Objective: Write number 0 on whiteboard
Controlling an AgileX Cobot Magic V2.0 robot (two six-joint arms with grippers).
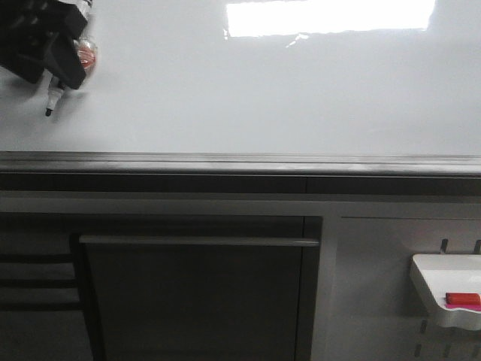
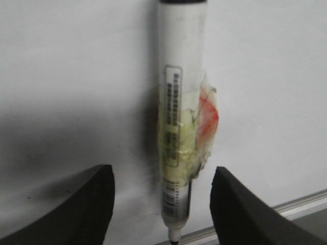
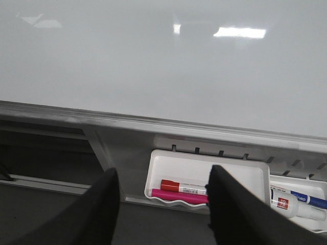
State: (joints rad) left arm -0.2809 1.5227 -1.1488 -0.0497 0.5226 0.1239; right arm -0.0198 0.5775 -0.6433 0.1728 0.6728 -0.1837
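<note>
At upper left of the whiteboard (image 1: 263, 90), left tool (image 1: 64, 56) carrying a marker (image 1: 51, 101), tip pointing down toward the glossy surface. Seen through the left wrist view, marker (image 2: 179, 117) taped with yellowish and red wrap, lying midway between the two dark fingers (image 2: 82, 204); fingers spread apart from the barrel, so hard to tell what exactly grips it. No number 0 visible anywhere on the board yet. Right tool (image 3: 161, 209) hanging open and empty near the grey edge strip, over a white tray (image 3: 168, 163) with a red marker (image 3: 184, 187) and a pink one.

For a clean stroke: bring tip to light, steady contact; keep pressure even around the whole oval; close the loop where started; lift straight off to avoid a tail or smear.
</note>
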